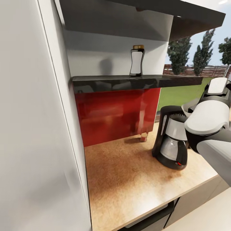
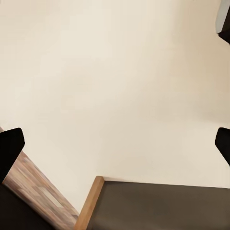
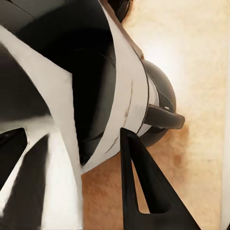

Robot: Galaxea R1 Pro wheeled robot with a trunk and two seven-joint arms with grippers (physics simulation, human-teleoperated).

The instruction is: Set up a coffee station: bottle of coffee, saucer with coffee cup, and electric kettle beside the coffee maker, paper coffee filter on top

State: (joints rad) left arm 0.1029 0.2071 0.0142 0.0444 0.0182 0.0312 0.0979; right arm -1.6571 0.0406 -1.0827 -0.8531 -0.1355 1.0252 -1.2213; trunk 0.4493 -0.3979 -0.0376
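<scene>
Small waisted dark brown coffee jar with gold-tan lid (image 1: 137,61): upright on thin dark grey wall shelf (image 1: 128,81) | black-and-silver drip coffee maker (image 1: 171,141): on tan wood-look countertop (image 1: 128,179) | thin white paper filter cone (image 3: 86,120): over maker's top, clamped in right gripper (image 3: 81,163) | left gripper (image 2: 115,139): fingers apart, nothing between

head: faces counter corner | right wrist: close above coffee maker (image 3: 110,91), shared
</scene>
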